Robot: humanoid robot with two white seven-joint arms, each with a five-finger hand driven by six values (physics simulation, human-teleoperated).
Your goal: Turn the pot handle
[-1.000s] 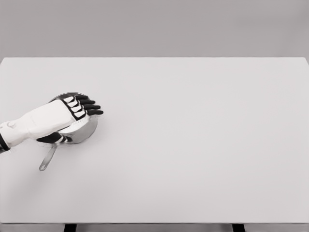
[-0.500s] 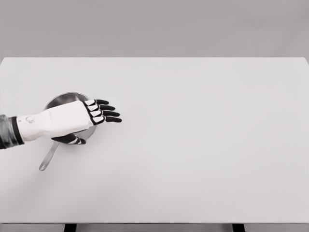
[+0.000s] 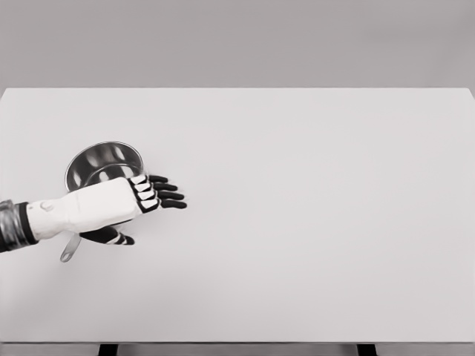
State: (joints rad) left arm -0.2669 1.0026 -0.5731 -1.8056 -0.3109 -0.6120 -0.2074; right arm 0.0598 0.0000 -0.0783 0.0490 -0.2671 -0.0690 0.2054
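The left arm enters from the left edge of the head view and extends roughly level toward the right. A dark, metallic forearm section shows at the frame edge, followed by the white wrist and hand shell. The left hand (image 3: 111, 204) is held with its back facing up and toward the camera. Its four black fingers (image 3: 169, 195) are extended and slightly fanned, pointing to the right. The thumb (image 3: 111, 236) lies below the palm, also black with a white band near its tip, and points to the right. The hand is open and grasps nothing.

The pot (image 3: 104, 165) stands upright on the table (image 3: 312, 222), directly behind the hand and partly covered by it. It is a round steel vessel with a polished interior that shows bright reflections. Only its far rim, inner wall and part of the floor are visible; the near wall is hidden behind the white hand shell.

The pot handle (image 3: 70, 250) is a slim, flat metal strip. It emerges below the wrist, on the near side of the hand, and points toward the lower left. Its rounded end lies just beside the thumb's base. The junction between handle and pot is hidden by the hand. Whether the hand touches the pot or the handle cannot be determined.

The extended fingertips project past the pot's right side over bare table surface.
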